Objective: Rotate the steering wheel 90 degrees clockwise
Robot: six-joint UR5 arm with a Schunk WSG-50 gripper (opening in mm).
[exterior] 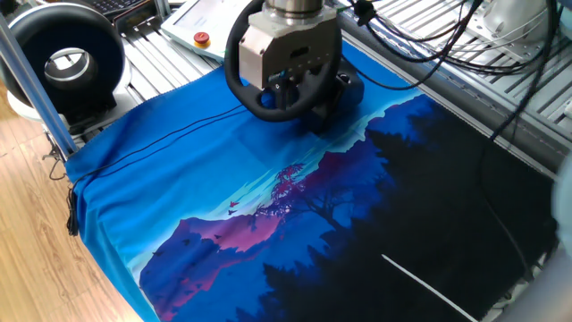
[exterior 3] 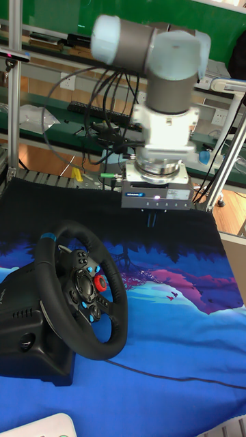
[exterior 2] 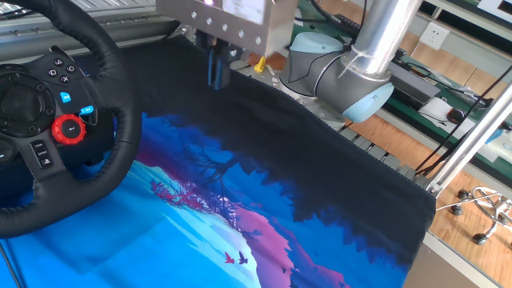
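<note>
The steering wheel (exterior 3: 82, 297) stood on its black base at one end of the bench, on the blue landscape mat (exterior 3: 171, 341). The gripper (exterior 2: 218, 68) hung over the mat's dark part, clear of the rim, fingers (exterior 2: 216, 70) together, empty. The ring-shaped device (exterior: 67, 63) sat off the mat.

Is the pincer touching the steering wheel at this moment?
Apart. The tall fixed view shows the pincer hanging above the dark cloth, well off from the steering wheel; the other fixed view shows the same gap.
</note>
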